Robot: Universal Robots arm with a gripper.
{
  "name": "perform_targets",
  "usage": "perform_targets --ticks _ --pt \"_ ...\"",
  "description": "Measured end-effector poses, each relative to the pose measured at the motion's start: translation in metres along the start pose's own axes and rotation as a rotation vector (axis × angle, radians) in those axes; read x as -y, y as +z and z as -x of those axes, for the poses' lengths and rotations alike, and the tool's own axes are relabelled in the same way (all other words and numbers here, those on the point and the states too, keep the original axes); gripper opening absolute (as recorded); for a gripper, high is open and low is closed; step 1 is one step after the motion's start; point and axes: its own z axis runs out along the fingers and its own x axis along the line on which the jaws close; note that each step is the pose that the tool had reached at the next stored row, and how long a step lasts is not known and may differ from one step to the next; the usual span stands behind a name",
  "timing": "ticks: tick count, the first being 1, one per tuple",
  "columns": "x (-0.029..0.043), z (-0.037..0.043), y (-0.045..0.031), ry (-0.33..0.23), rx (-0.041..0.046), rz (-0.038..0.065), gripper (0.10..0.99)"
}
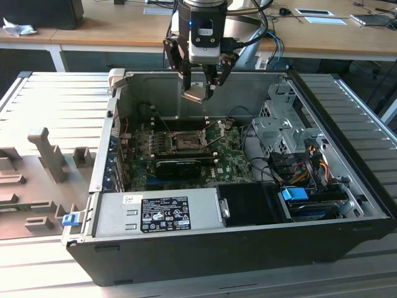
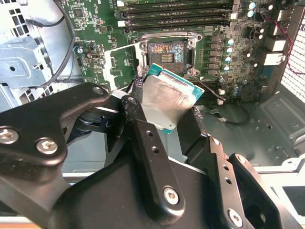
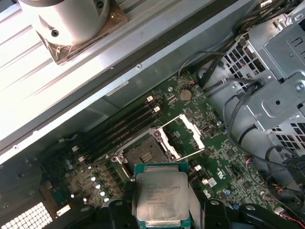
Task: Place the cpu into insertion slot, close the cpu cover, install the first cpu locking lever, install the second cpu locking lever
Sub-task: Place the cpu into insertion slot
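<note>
Arm pose: upright over the far side of the open computer case (image 1: 205, 257), wrist pointing straight down. The gripper (image 1: 197, 92) is pinching the cpu (image 1: 193, 95) by its edges; chip tilted, held in the air well above the green board (image 1: 231, 162). The insertion slot (image 1: 185, 141) lies bare below, pin field uncovered in both wrist views. The cpu cover (image 3: 183, 136) is swung open, just beside the slot
</note>
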Motion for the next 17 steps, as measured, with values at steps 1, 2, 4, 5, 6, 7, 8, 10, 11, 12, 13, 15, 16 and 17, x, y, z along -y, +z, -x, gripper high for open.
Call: perform_targets --ticks 1,2,4,5,6,7,8,10,11,12,13,15,16,17 --pt "0.0000 0.0000 0.0000 0.001 0.0001 0.000 0.529" --pt "0.0000 0.0000 0.0001 0.002 0.0002 0.000 0.529" --pt "0.0000 0.0000 0.0001 0.004 0.0004 0.000 0.529" --pt "0.0000 0.0000 0.0002 0.006 0.0005 0.000 0.529" --pt "0.0000 0.0000 0.0002 0.007 0.0006 0.000 0.529" --pt "0.0000 0.0000 0.0003 0.010 0.0009 0.000 0.529" --pt "0.0000 0.0000 0.0003 0.010 0.0010 0.000 0.529" --pt "0.0000 0.0000 0.0003 0.012 0.0011 0.000 0.529" --pt "0.0000 0.0000 0.0003 0.013 0.0012 0.000 0.529" --pt "0.0000 0.0000 0.0004 0.014 0.0013 0.000 0.529" --pt "0.0000 0.0000 0.0004 0.015 0.0013 0.000 0.529" --pt "0.0000 0.0000 0.0004 0.017 0.0015 0.000 0.529" --pt "0.0000 0.0000 0.0005 0.018 0.0017 0.000 0.529" --pt "0.0001 0.0000 0.0005 0.019 0.0017 0.000 0.529"
